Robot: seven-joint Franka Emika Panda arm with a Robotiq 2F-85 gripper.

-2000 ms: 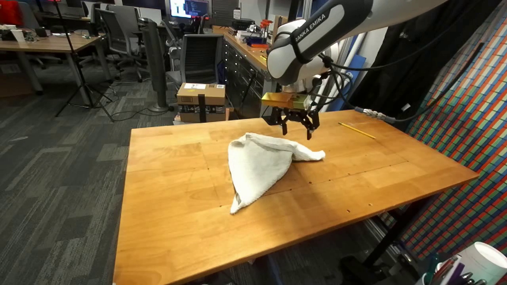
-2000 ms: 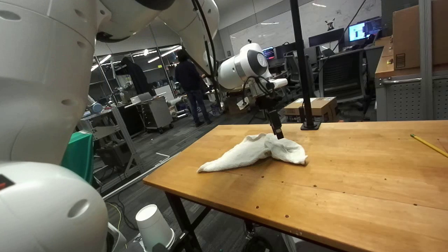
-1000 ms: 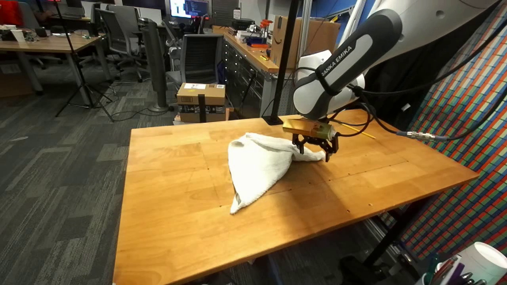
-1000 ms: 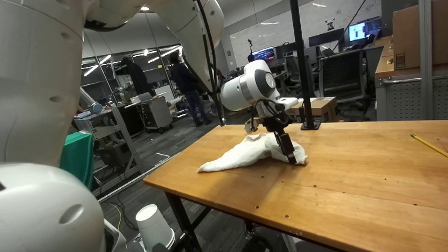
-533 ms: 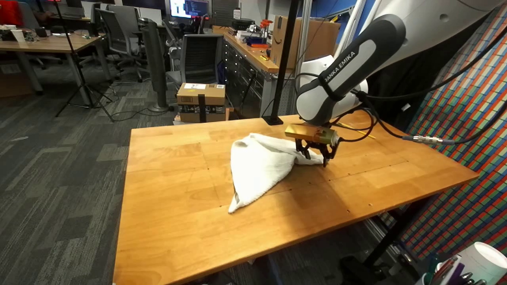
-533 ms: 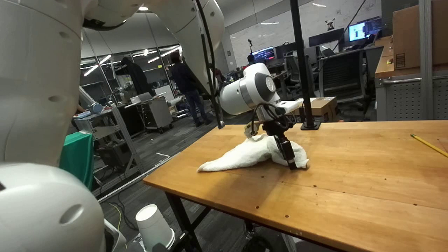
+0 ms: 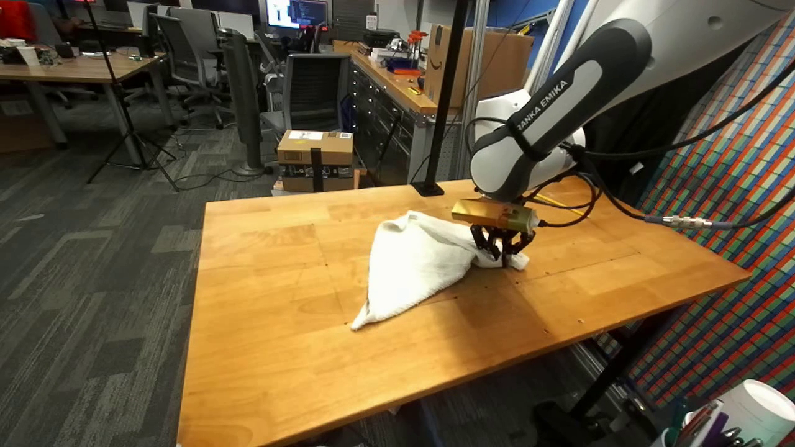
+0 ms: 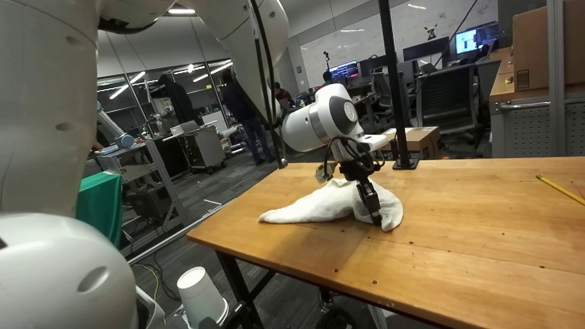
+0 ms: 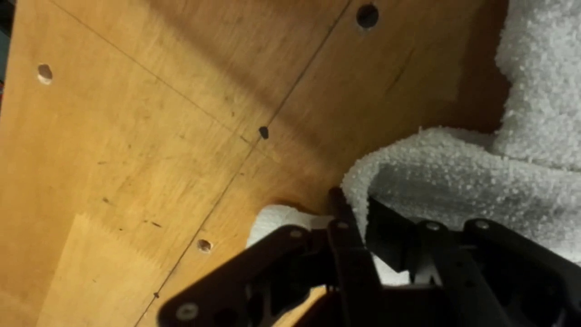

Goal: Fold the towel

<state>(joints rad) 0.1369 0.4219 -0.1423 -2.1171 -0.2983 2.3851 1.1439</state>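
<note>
Gripper point(image 9: 361, 217) clenched on a fold of white towel point(image 7: 413, 264), jaws nearly together; in an exterior view the arm point(image 7: 562, 102) slants down, gripper low over the table point(image 7: 273, 273).

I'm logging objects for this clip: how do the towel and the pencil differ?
Colour: the towel is white, the pencil yellow with a green end. Shape: the towel is broad and rumpled, the pencil thin and straight. State: the gripper is shut on the towel, while the pencil lies apart from both. Both rest on the table.
</note>
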